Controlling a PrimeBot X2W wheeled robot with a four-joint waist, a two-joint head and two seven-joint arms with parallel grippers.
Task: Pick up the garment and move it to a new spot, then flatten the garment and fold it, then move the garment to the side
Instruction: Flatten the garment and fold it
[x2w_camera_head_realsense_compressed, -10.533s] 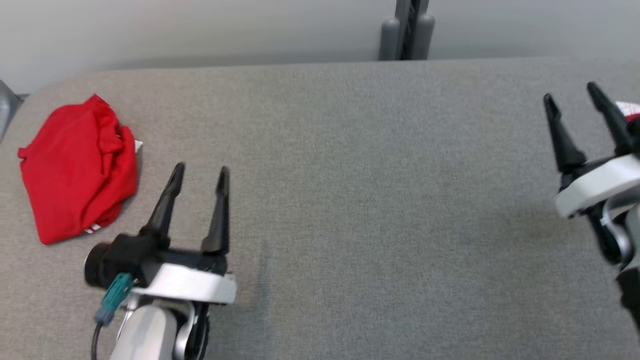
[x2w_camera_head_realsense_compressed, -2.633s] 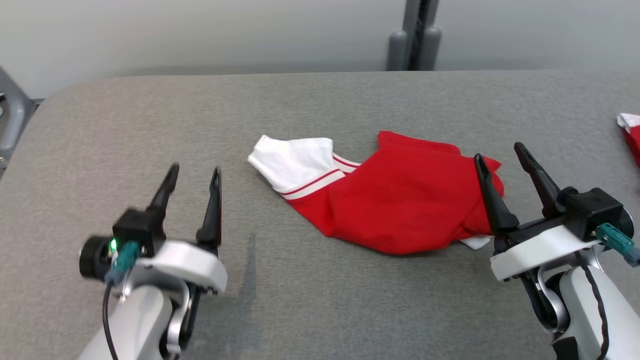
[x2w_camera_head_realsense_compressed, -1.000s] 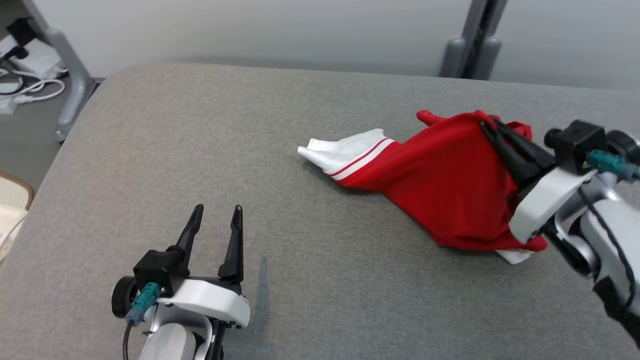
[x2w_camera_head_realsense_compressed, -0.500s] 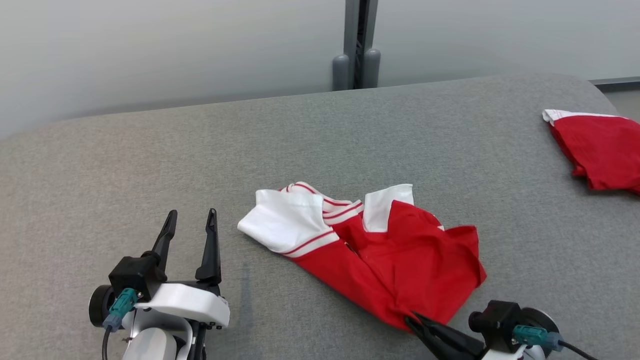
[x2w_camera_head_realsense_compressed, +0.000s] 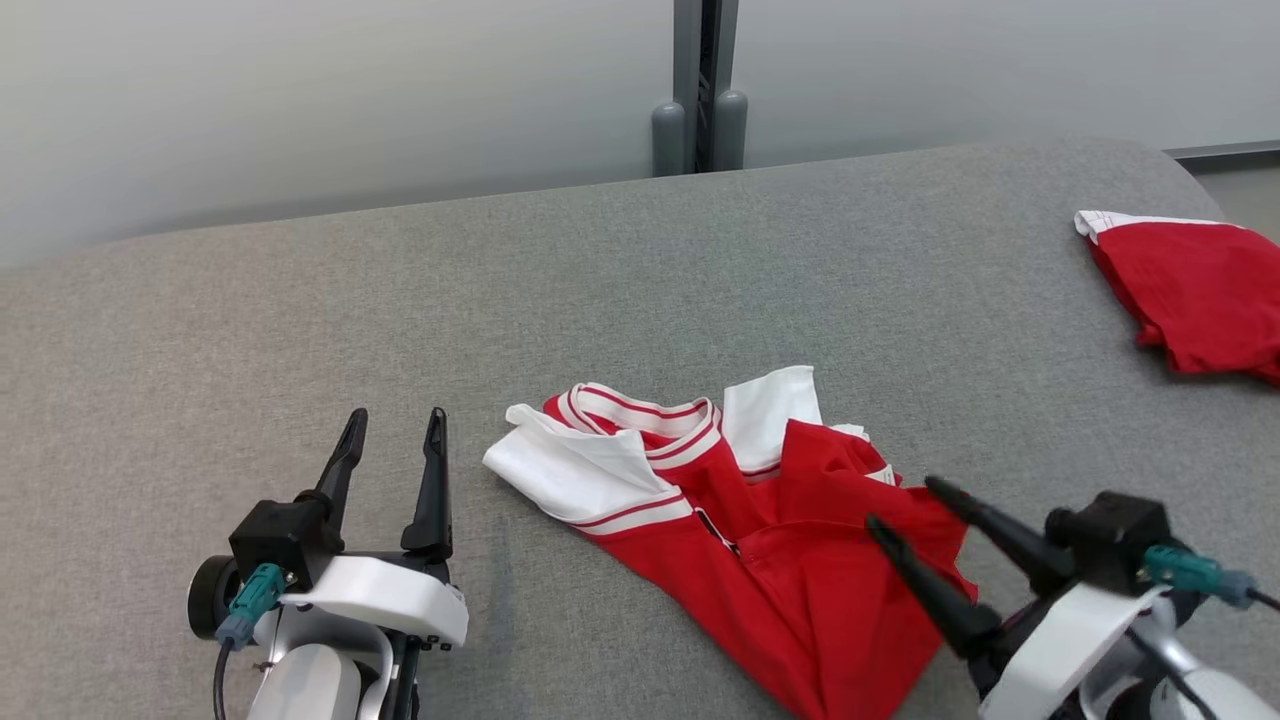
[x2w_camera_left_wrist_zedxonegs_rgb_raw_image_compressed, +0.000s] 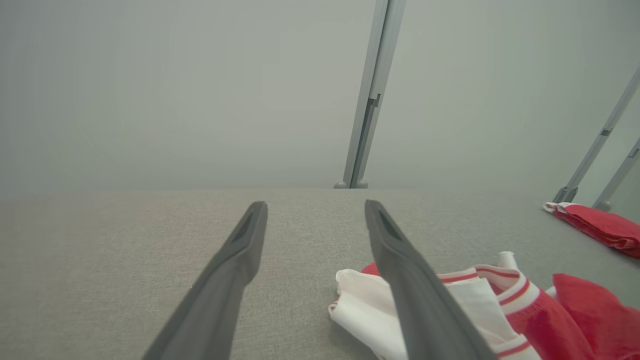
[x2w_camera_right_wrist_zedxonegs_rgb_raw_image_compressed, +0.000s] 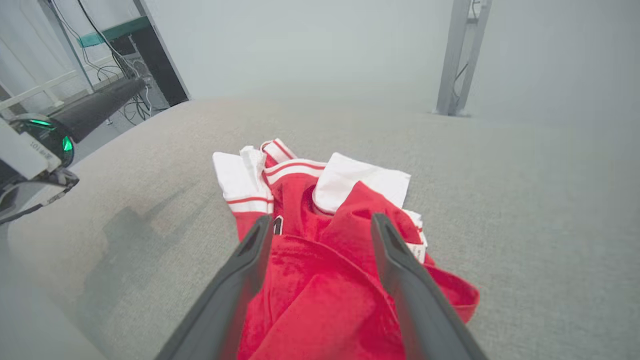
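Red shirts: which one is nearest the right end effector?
The crumpled shirt showing white sleeves, right at the open right end effector. The other shirt lies far off to the right.

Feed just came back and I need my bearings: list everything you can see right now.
garment: one, red with white sleeves and striped trim, crumpled on the middle of the table, towards the near edge
second garment: one, red with a white edge, folded at the table's far right end
table: one, grey cloth top, spans the view
posts: three, grey, one behind the table's middle, two past its right end
left gripper: one, dark fingers, open, over bare table left of the garment
right gripper: one, dark fingers, open, over the garment's red part
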